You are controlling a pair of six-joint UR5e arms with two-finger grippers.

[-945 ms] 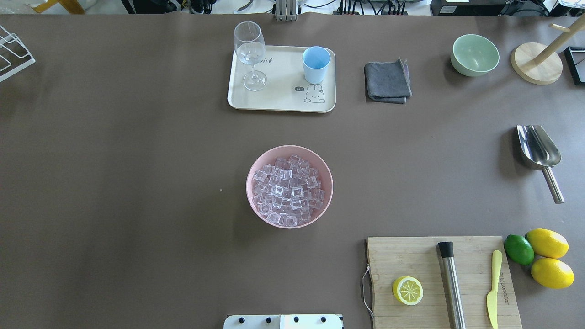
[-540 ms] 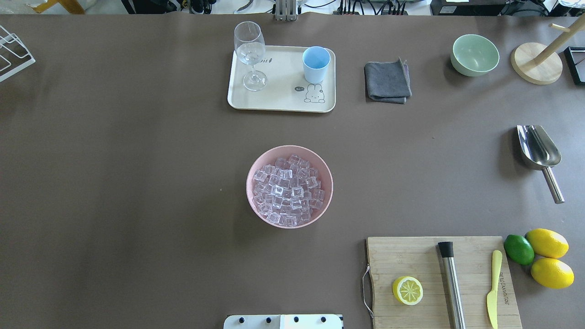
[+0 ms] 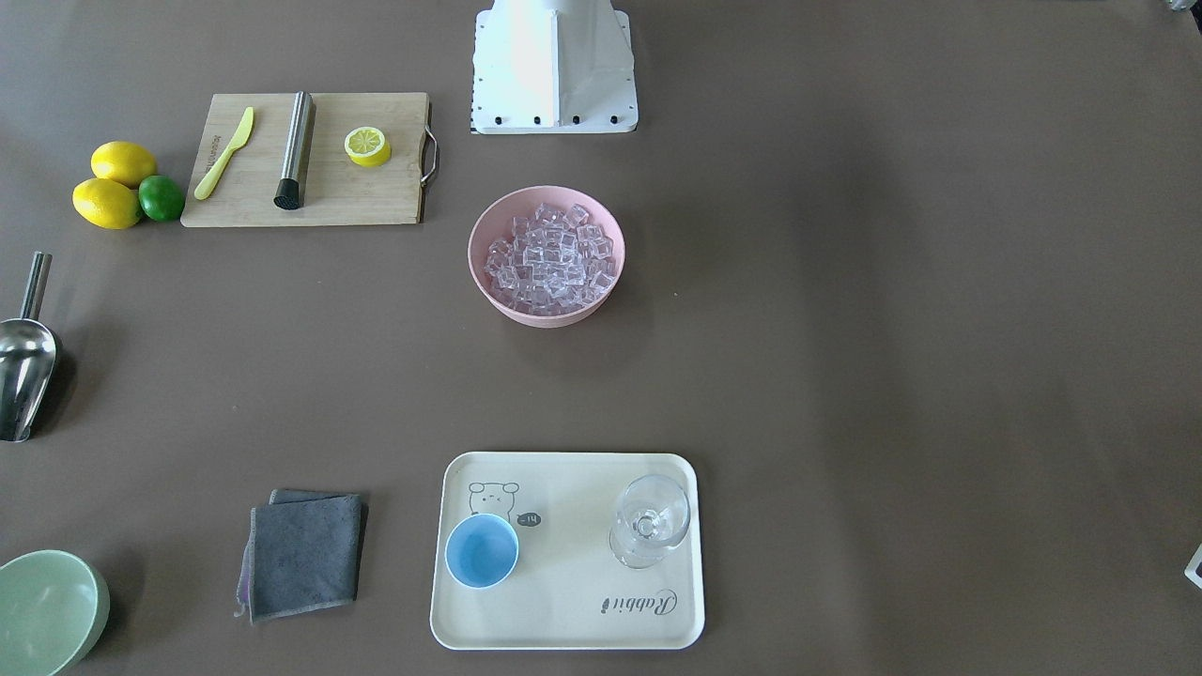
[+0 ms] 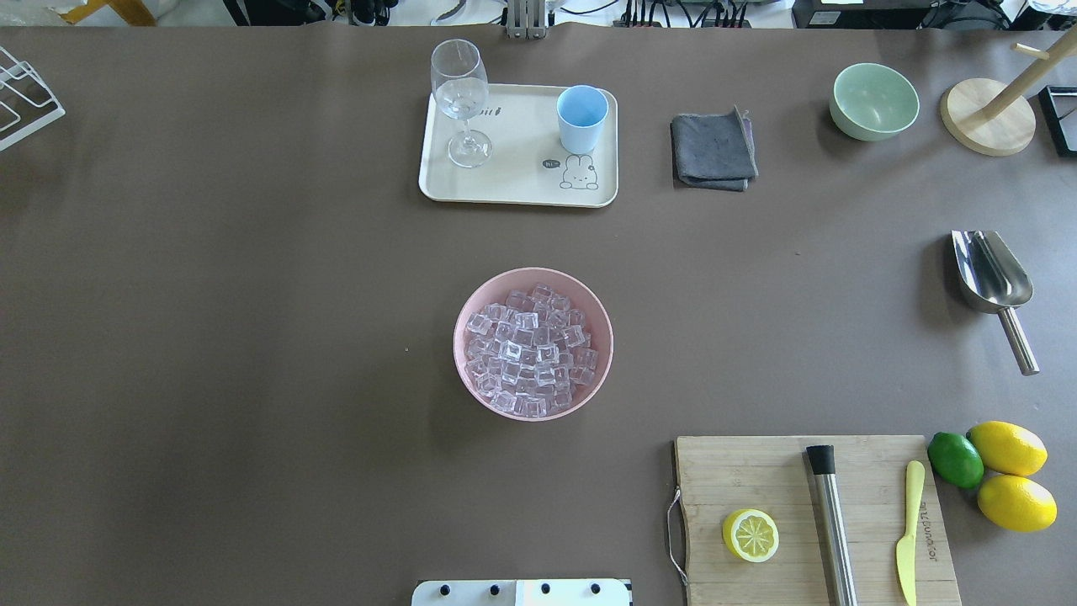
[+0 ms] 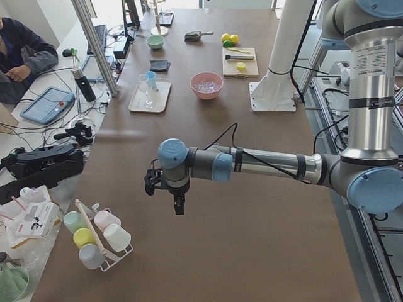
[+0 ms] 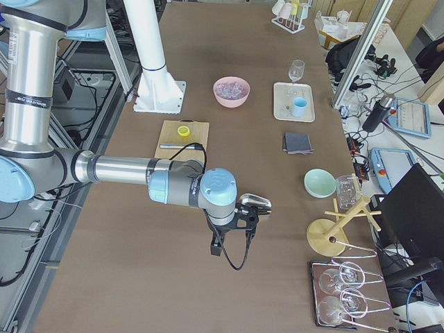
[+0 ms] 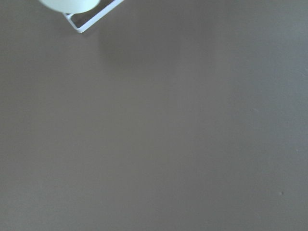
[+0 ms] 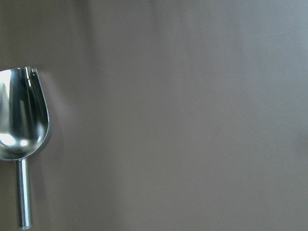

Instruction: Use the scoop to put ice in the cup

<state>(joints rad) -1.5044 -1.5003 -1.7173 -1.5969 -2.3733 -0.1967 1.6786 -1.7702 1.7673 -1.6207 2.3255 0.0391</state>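
Holding left gripper (image 5: 179,207) and right gripper (image 6: 216,248) above table (image 4: 252,337), can't tell if clenched; seeing scoop (image 4: 993,282) lying ungrasped, ice (image 4: 530,353) filling pink bowl (image 4: 461,337), cup (image 4: 581,118) standing on tray (image 4: 522,181).

Cream tray (image 3: 573,573), far centre of the desk: script word "Rabbit" along one long edge; small dark bubble reading "hi" beside the rabbit drawing (image 4: 579,172). Cutting board (image 4: 757,471): engraved mark, too small to read.

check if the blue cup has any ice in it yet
Empty. The front-facing view looks down into the upright cup and shows only its bare blue bottom; the ice is heaped in the pink bowl.
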